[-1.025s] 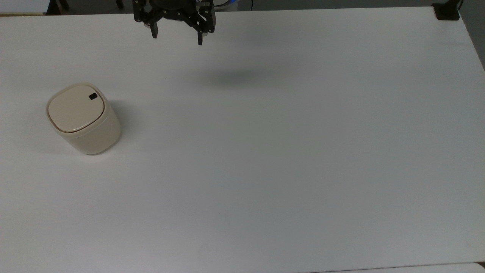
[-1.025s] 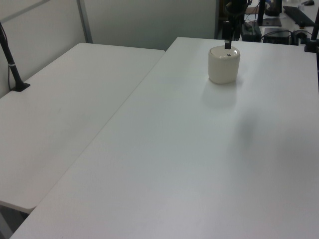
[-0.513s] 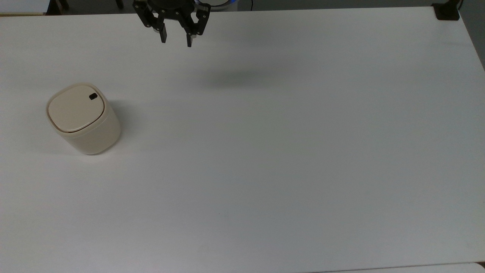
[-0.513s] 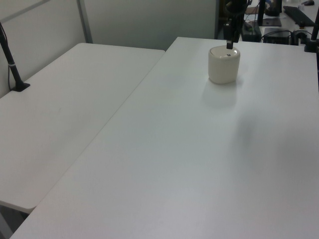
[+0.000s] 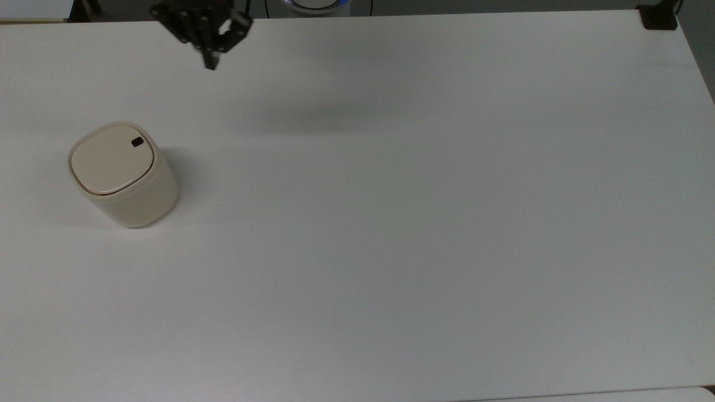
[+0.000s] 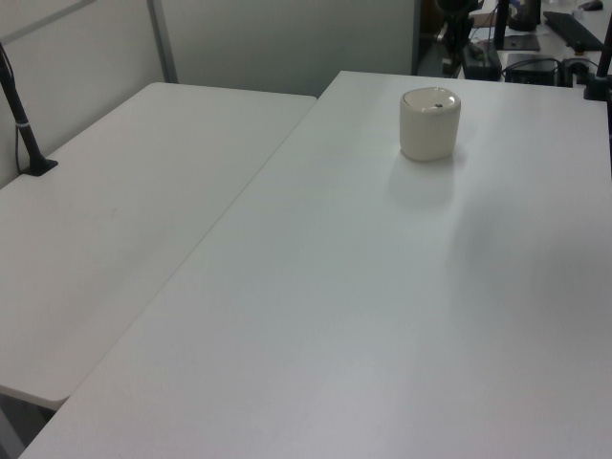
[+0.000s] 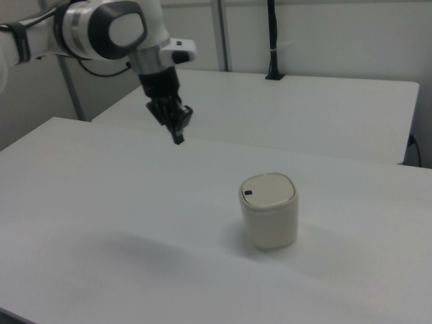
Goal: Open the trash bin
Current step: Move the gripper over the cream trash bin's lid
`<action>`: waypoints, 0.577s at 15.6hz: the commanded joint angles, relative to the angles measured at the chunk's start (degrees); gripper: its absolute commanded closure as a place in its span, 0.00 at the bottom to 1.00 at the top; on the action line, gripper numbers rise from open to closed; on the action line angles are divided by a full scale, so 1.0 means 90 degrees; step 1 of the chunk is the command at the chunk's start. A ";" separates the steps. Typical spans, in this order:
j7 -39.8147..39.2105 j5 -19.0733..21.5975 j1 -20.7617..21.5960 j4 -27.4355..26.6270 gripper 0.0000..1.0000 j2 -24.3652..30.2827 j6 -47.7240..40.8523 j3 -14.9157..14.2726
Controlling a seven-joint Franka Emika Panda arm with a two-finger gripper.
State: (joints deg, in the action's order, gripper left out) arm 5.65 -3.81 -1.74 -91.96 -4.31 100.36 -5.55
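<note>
Cream-beige trash bin (image 5: 124,176), rounded-square body, flat lid down, small black button (image 5: 137,142) at lid's 1 o'clock corner. Sits at 9 o'clock on white table (image 5: 419,223) in the top view. Gripper (image 5: 210,62) at 11 o'clock, well apart, fingers together, holding nothing.

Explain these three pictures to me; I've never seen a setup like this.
This is a robot arm, white with black joints, ending in a black two-finger gripper. Three fixed cameras watch the same white table: one from above, two from opposite sides. On the table stands a small cream trash bin with its flat lid closed and a small black button near the rim. The gripper hangs in the air, apart from the bin, fingers together, holding nothing. In the top view it is near the upper edge. A second white table stands alongside.
</note>
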 commanded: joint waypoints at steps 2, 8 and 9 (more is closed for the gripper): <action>0.0007 0.0170 -0.0099 0.0081 1.00 -0.0253 0.0859 -0.0613; -0.0062 0.0199 -0.0197 0.0052 1.00 -0.1015 0.1886 -0.1072; -0.0062 0.0208 -0.0207 0.0032 1.00 -0.1074 0.1906 -0.1072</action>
State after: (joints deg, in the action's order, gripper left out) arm 5.65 -3.27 -3.65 -91.98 -11.64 115.55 -14.33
